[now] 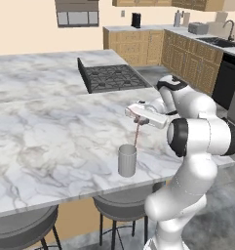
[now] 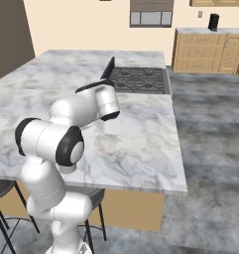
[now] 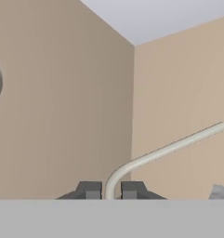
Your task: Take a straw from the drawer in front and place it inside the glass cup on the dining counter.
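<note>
The glass cup [image 1: 127, 160], a grey ribbed tumbler, stands upright near the front edge of the marble dining counter [image 1: 50, 136]. Just above and right of it my gripper [image 1: 136, 118] is shut on the straw [image 1: 137, 133]. The thin reddish straw hangs almost straight down, and its lower end meets the cup's mouth. How deep it reaches I cannot tell. In the hand view the straw [image 3: 155, 153] rises from between the fingertips [image 3: 90, 190] and bends off to the right. My own arm covers the cup in the right base view, over the dining counter [image 2: 141, 139]. The drawer is out of view.
A black cooktop [image 1: 114, 77] is set into the counter behind the cup. Two grey stools [image 1: 21, 229] [image 1: 119, 207] stand under the counter's front edge. Wooden wall cabinets with a sink [image 1: 219, 43] line the far right.
</note>
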Available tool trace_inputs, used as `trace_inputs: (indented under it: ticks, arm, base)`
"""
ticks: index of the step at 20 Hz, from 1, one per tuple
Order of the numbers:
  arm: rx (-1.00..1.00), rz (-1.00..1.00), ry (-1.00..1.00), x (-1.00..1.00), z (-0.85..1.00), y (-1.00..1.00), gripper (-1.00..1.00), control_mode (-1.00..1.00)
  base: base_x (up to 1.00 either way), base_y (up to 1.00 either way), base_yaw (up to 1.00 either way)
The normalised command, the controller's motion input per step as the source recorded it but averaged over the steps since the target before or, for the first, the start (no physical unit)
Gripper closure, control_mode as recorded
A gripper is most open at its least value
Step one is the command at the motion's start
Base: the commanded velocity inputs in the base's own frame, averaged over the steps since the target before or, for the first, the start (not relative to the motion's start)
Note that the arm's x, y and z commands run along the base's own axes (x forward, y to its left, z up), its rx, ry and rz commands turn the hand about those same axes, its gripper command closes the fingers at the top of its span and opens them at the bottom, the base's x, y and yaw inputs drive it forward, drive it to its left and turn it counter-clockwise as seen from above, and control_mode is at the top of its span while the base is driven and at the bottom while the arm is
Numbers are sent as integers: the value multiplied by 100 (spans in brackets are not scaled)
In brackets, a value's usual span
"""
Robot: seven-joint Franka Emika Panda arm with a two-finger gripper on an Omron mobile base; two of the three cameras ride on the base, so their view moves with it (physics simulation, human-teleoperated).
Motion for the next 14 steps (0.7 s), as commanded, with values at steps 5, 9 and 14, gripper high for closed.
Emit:
trace_inputs:
  ticks: [5, 9, 14]
  arm:
    - [0, 1, 0, 7, -36, 7, 100, -100]
    - [0, 1, 0, 0, -36, 9, 100, -100]
    - [0, 1, 0, 0, -23, 6, 100, -100]
  base:
    - [0, 0, 0]
    - [0, 0, 0]
    - [0, 0, 0]
